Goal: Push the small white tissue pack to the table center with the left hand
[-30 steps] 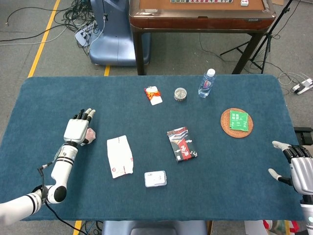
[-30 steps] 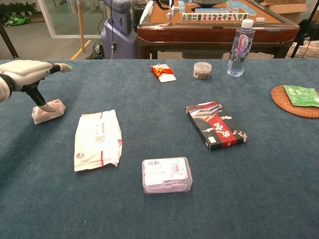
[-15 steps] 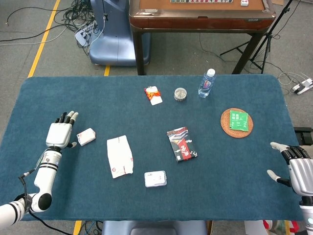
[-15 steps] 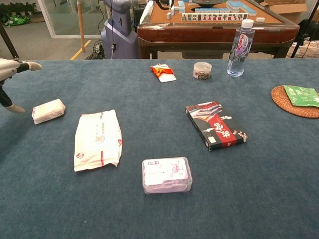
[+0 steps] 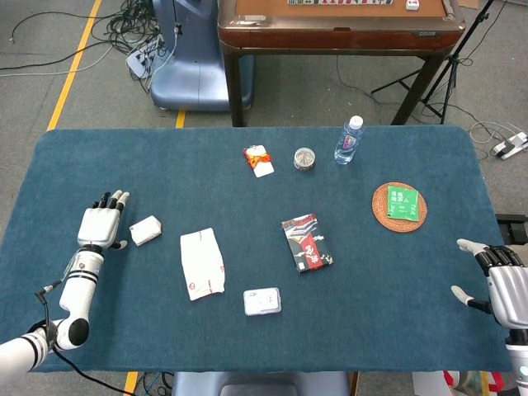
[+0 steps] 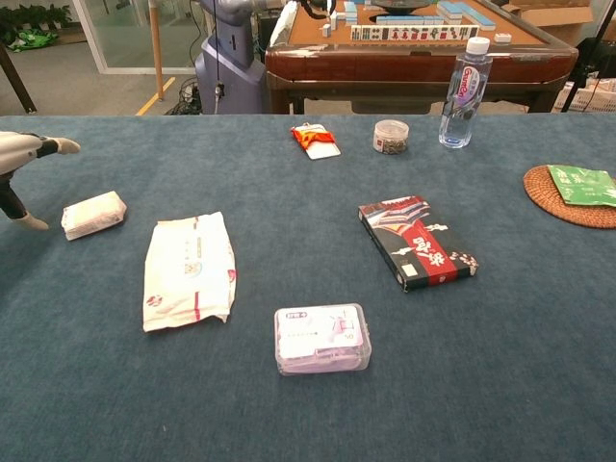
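Note:
The small white tissue pack [image 5: 145, 230] [image 6: 92, 214] lies flat near the table's left edge. My left hand [image 5: 101, 224] [image 6: 21, 164] hovers just to its left, fingers spread, thumb pointing toward the pack with a small gap between them; it holds nothing. Only its thumb, fingertips and part of the palm show in the chest view. My right hand [image 5: 505, 285] hovers open at the table's right edge, far from the pack.
A larger white wipes pack [image 5: 203, 263] lies right of the small one. A clear plastic box [image 5: 262, 301], a dark card box [image 5: 306, 242], a red-white packet [image 5: 259, 160], a small jar [image 5: 304, 158], a water bottle [image 5: 349, 139] and a coaster with a green packet [image 5: 400, 206] lie further right.
A second ago my left hand covered the tissue pack. It has drawn back to the left and now sits apart from the pack, which has not moved.

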Controlling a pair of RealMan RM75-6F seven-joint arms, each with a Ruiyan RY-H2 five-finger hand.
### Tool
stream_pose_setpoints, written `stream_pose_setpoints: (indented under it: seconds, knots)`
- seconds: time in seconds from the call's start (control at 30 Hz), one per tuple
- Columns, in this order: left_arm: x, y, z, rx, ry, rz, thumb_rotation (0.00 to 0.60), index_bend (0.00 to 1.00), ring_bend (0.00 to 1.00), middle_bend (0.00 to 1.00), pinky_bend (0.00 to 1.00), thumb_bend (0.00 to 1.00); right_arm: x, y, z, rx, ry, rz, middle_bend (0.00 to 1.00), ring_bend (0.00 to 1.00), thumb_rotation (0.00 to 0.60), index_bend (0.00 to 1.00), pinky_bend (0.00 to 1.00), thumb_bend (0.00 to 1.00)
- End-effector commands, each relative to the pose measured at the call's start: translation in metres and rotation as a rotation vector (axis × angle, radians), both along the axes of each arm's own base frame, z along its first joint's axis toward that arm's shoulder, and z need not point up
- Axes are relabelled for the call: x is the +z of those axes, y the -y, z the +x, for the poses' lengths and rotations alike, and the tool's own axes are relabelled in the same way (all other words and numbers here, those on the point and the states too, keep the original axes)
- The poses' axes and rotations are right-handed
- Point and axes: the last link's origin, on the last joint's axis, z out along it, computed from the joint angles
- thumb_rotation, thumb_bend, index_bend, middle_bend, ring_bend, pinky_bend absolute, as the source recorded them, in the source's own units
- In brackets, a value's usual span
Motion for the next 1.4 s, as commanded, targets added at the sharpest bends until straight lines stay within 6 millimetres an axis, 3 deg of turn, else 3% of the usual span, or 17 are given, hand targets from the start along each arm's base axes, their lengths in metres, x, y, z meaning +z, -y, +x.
stream_pose_setpoints:
  seconds: [0.03, 0.67, 1.4]
  knots:
    - [-0.004, -0.003, 0.001, 0.002, -0.006, -0.008, 0.600, 0.04, 0.00, 0.00, 0.18, 0.04, 0.001, 0.001, -0.001, -0.002, 0.001, -0.001, 0.31, 0.26, 0.600, 0.24, 0.27, 0.06]
    - [-0.018, -0.017, 0.022, -0.035, -0.011, -0.022, 0.600, 0.04, 0.00, 0.00, 0.17, 0.04, 0.001, 0.002, -0.003, -0.013, -0.001, -0.001, 0.31, 0.26, 0.600, 0.24, 0.27, 0.06]
    - [-0.045, -0.037, 0.062, -0.129, -0.047, -0.037, 0.600, 0.04, 0.00, 0.00, 0.16, 0.04, 0.009, 0.000, -0.004, -0.015, 0.018, -0.023, 0.31, 0.26, 0.600, 0.24, 0.27, 0.06]
